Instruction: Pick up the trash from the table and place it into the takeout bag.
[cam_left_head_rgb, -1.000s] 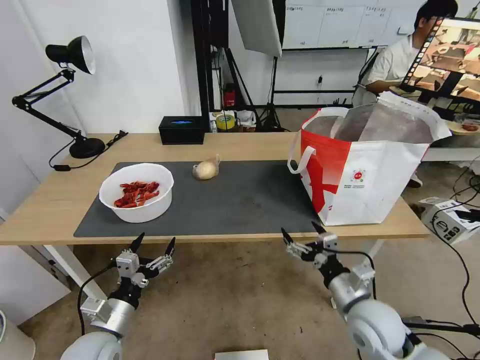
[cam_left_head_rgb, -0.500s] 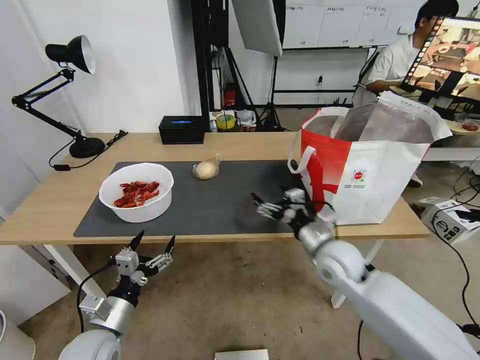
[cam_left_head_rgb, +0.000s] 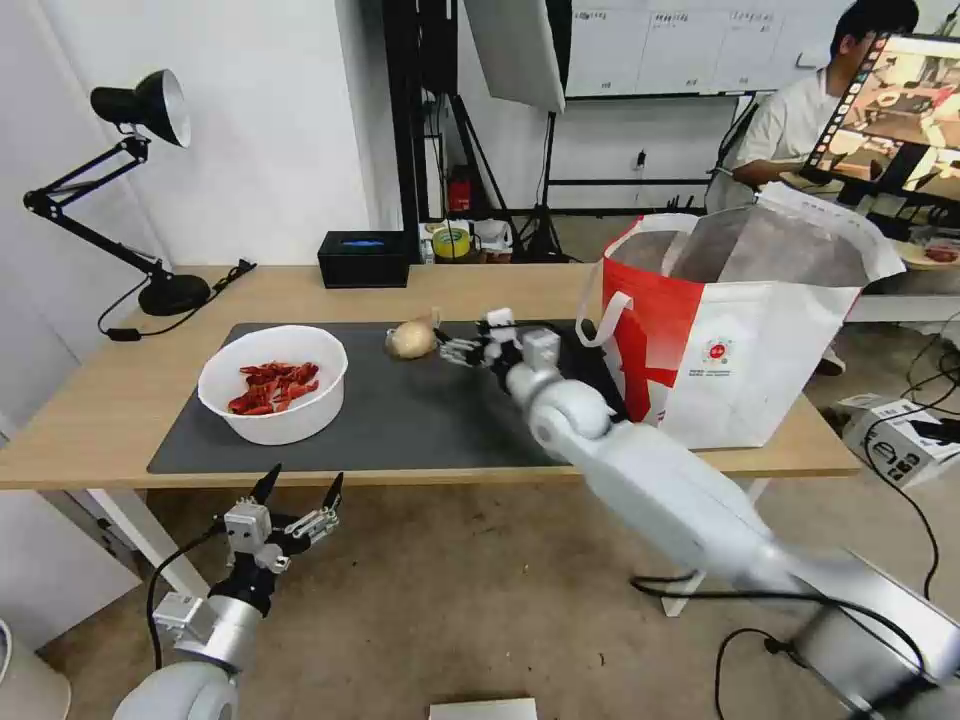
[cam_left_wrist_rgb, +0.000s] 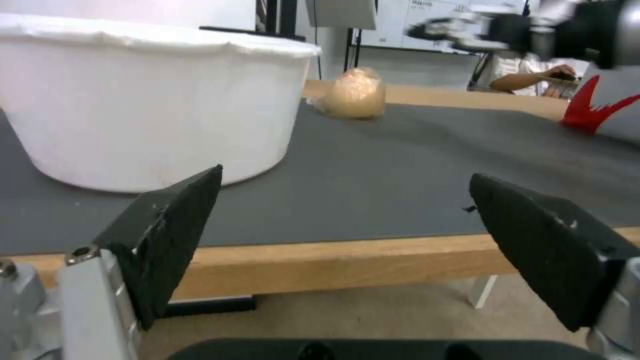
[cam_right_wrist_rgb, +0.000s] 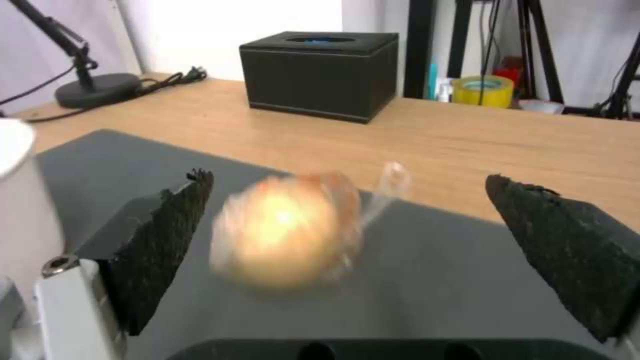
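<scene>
- On the table, the dark mat carries what is left of the trash, with the bag standing open-mouthed at its right end, beside the right arm's reach.
- At the mat's left end sits the bowl of red shells, well apart from the bag.
- Over the mat's middle, the right gripper stretches toward the lump, its fingers spread wide and level; in the wrist view the lump lies straight ahead between them, not yet enclosed, a thin clear twist of wrapping pointing up and away.
- Below the table's near edge, the left gripper hangs parked, fingers wide and holding nothing; it faces the bowl, so the right arm is judged far nearer the lump.
</scene>
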